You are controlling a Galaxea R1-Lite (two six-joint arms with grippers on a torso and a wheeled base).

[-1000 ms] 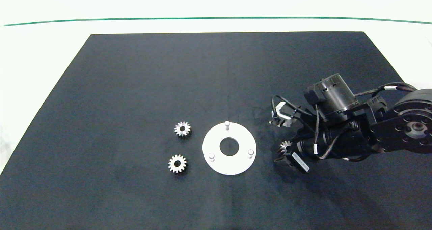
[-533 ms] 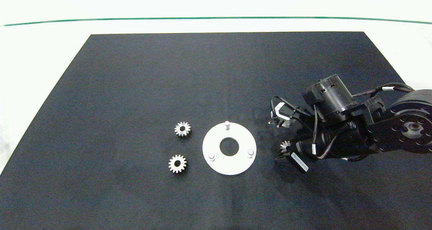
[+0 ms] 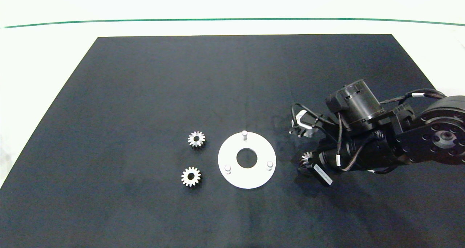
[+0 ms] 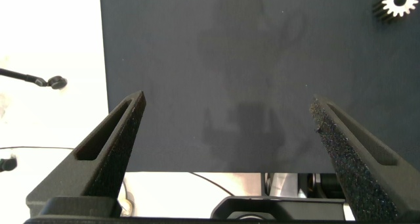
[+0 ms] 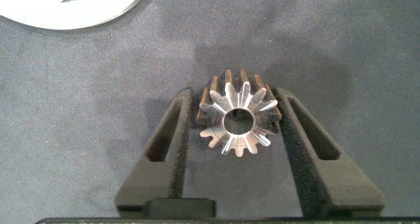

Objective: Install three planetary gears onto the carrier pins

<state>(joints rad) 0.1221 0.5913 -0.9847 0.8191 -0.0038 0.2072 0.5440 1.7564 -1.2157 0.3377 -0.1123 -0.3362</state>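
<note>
A white disc lies mid-mat with three carrier pins standing bare. Left of the disc two planetary gears lie flat. A third gear is just right of the disc, and my right gripper is shut on it, both fingers pressed against its teeth. The disc's edge shows in the right wrist view. My left gripper stays open and holds nothing, over the mat's edge, out of the head view; one gear shows far from it.
A black mat covers the white table, and a green line crosses the far side. The right arm's body and cables take up the mat's right part. A thin dark cable lies off the mat by the left gripper.
The right wrist has shifted slightly. The gear stays between the right fingers at nearly the same spot. Disc and the two loose gears have not moved.
</note>
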